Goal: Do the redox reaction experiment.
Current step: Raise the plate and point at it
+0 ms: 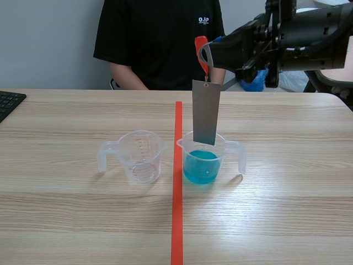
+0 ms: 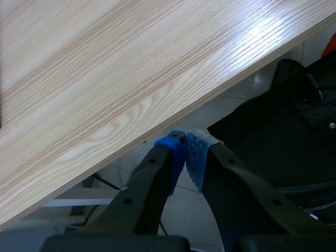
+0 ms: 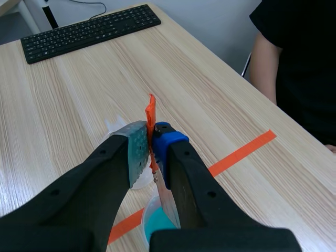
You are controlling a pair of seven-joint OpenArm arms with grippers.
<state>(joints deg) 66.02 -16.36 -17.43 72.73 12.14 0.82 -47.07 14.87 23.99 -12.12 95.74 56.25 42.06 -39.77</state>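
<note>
A grey metal strip (image 1: pixel 206 113) hangs upright from an orange-red tab (image 1: pixel 201 52). My right gripper (image 1: pixel 207 55) is shut on that tab, high above the table. The strip's lower edge reaches the mouth of a clear measuring cup (image 1: pixel 234 152) holding blue liquid (image 1: pixel 200 165), above the liquid. In the right wrist view the tab (image 3: pixel 150 113) is pinched in my right gripper (image 3: pixel 150 137), with the strip (image 3: pixel 167 202) and blue liquid (image 3: pixel 156 220) below. My left gripper (image 2: pixel 185 144) is shut on nothing, below the table's edge (image 2: pixel 105 79), and does not show in the scene view.
An empty clear measuring cup (image 1: pixel 140 157) stands left of the orange-red tape line (image 1: pixel 177 193). A black keyboard (image 1: pixel 8 102) lies at the far left edge. A person in a black shirt (image 1: pixel 160 44) sits across the table.
</note>
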